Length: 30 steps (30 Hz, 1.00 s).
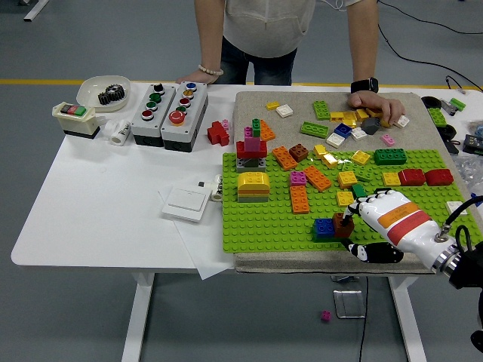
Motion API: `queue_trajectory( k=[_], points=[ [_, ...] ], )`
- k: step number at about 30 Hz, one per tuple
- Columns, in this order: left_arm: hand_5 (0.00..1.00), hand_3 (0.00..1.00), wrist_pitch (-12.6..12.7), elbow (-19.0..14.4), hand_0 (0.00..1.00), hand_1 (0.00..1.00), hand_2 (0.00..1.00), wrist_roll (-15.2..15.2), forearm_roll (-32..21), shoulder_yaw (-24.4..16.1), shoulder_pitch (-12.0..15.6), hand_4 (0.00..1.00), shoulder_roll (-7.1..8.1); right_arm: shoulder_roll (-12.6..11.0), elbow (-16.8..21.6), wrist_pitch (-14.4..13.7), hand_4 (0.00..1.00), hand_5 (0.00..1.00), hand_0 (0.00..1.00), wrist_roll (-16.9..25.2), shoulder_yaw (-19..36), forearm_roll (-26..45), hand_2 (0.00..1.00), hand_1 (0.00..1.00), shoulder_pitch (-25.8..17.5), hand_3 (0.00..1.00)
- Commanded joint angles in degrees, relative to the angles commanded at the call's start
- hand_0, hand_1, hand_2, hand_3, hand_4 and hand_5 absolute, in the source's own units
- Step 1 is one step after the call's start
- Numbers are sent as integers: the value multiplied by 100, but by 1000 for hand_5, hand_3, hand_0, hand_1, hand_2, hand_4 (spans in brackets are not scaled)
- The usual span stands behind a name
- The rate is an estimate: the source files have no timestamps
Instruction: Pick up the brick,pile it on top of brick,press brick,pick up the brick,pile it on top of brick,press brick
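A brown brick (342,225) stands on a dark green brick on the green baseplate (264,222) near its front edge, right beside a blue brick (324,227). My right hand (352,221), white with an orange and red band, comes in from the lower right. Its fingers (364,207) curl over the brown brick's top and right side. The black thumb (373,253) lies lower, at the mat's front edge. A yellow-topped stack (253,186) and a red, pink and green stack (251,145) stand further left. My left arm does not show.
Loose bricks of many colours cover the baseplate's back half and the beige mat (249,105). A person at the far side rests one hand (373,104) on bricks at the mat's back right. Button boxes (170,109), a white switch (185,203) and a bowl (106,92) sit to the left.
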Motion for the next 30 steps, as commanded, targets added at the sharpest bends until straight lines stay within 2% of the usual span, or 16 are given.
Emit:
queue_trajectory(
  k=[23, 30],
  points=[
    [663, 586, -6, 4, 752, 724, 712, 3, 6, -11, -6, 641, -7, -19, 16, 67, 687, 399, 569, -31, -95, 0, 605, 551, -2, 550],
    [664, 586, -10, 7, 752, 723, 711, 10, 24, -21, 12, 641, -7, -9, 93, -82, 691, 396, 571, -1, 38, 11, 611, 552, -10, 554]
  ],
)
